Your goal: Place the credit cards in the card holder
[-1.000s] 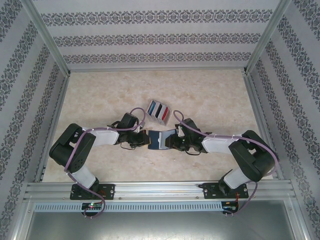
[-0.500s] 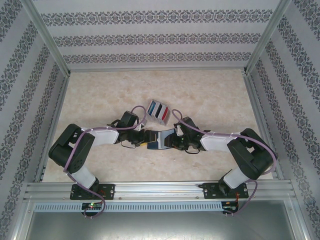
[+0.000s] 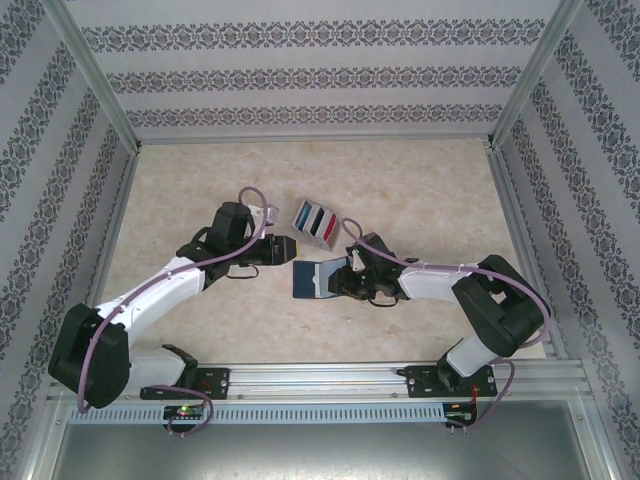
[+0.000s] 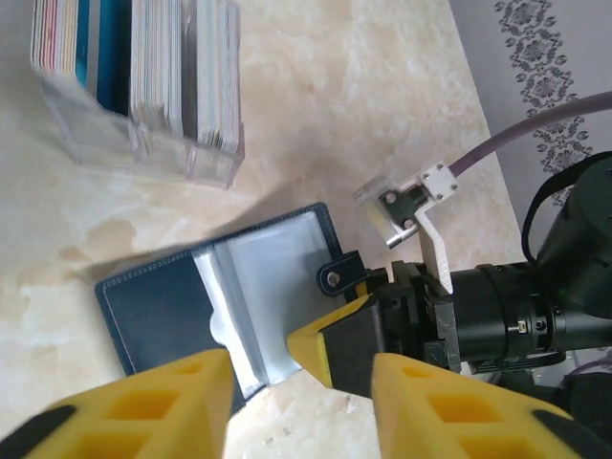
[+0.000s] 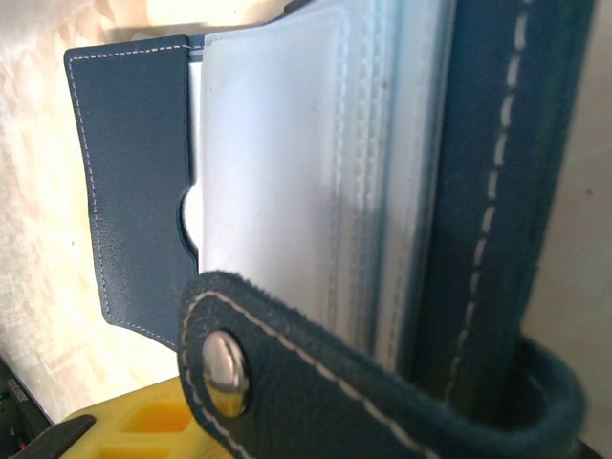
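Two changes: left gripper point(image 3: 283, 250) released card holder point(image 3: 312, 280) and backed off; jaws part open, empty. Card holder lies spread open just ahead of its fingertips, right gripper point(image 3: 346, 278) part open at strap edge. Pockets exposed: you can fetch credit cards point(image 3: 318, 222) from clear case point(image 4: 143, 158), ahead of left gripper.

The card holder point(image 5: 134, 191) is soft, matt leather with see-through plastic pockets point(image 5: 287, 172) (its snap point(image 5: 226, 368) is shiny metal). The case point(image 4: 153, 158) near it is clear plastic.

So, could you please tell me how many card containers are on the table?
2. The clear slotted case, filled with cards, sits mid-table; the open navy wallet lies just on its near side. None seems hidden.
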{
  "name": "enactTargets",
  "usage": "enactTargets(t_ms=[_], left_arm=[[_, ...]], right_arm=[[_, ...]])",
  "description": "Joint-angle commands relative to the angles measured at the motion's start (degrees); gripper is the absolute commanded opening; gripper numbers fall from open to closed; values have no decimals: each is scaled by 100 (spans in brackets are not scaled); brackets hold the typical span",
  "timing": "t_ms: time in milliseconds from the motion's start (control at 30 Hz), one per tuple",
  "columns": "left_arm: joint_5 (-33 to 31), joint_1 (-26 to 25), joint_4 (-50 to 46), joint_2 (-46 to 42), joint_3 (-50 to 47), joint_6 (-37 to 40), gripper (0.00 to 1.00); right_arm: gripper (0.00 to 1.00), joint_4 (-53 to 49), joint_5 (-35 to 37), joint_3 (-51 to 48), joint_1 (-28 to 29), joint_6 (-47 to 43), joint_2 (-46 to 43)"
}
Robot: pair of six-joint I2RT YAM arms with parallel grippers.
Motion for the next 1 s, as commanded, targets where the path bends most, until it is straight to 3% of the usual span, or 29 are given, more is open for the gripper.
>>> enactTargets(t_ms=[0, 267, 733, 967], left_arm=[[190, -243, 14, 478, -106, -42, 38], [297, -832, 647, 1494, -83, -414, 34], [274, -1119, 700, 2433, 297, -506, 35], [303, -1138, 877, 2668, 313, -609, 27]], right_arm=[[37, 663, 131, 42, 312, -129, 575], [37, 774, 118, 16, 333, -86, 558], [36, 955, 63, -2, 421, -4, 589], [36, 1024, 13, -24, 440, 30, 591]])
